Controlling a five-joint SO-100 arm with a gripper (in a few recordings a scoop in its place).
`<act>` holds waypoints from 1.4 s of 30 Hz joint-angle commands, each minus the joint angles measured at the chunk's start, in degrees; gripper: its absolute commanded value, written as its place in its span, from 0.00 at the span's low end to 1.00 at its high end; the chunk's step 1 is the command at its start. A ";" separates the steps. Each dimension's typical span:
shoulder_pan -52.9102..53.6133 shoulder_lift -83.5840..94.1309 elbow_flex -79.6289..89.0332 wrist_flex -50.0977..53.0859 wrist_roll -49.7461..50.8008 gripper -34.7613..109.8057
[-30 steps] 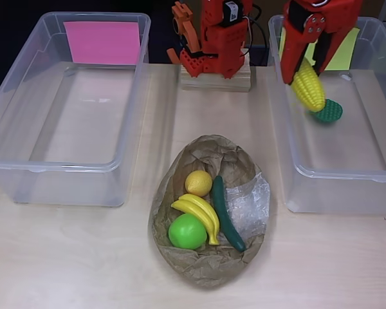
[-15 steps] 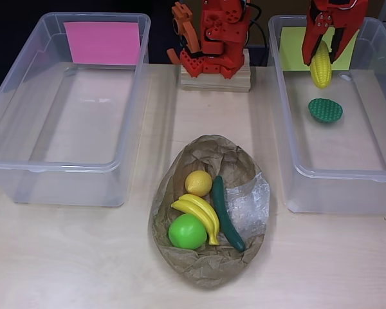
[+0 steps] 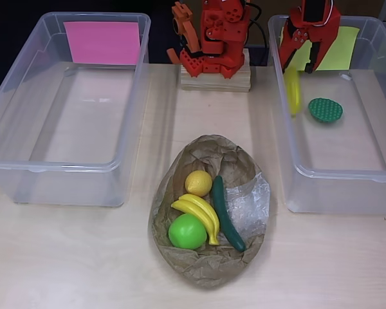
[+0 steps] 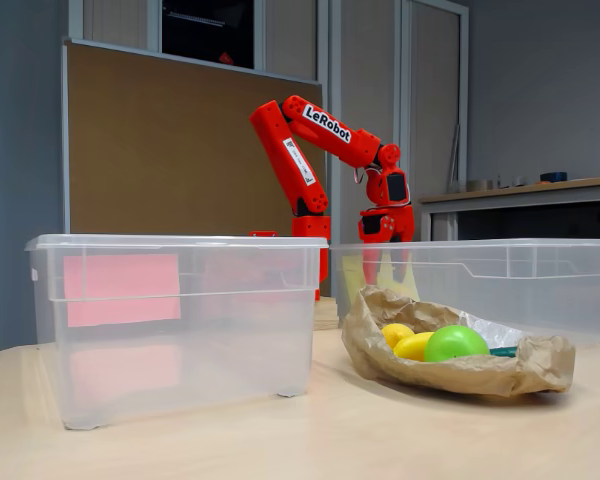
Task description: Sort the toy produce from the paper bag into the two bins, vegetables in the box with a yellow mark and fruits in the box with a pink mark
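The tool (image 3: 307, 55) has released the corn (image 3: 293, 90) into the yellow-marked bin (image 3: 347, 170).

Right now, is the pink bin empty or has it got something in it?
Empty. In the overhead view the pink-marked bin shows only its bare clear floor; fruit remains in the paper bag.
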 commanded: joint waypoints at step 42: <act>73.74 -51.33 -72.42 8.00 -95.19 0.45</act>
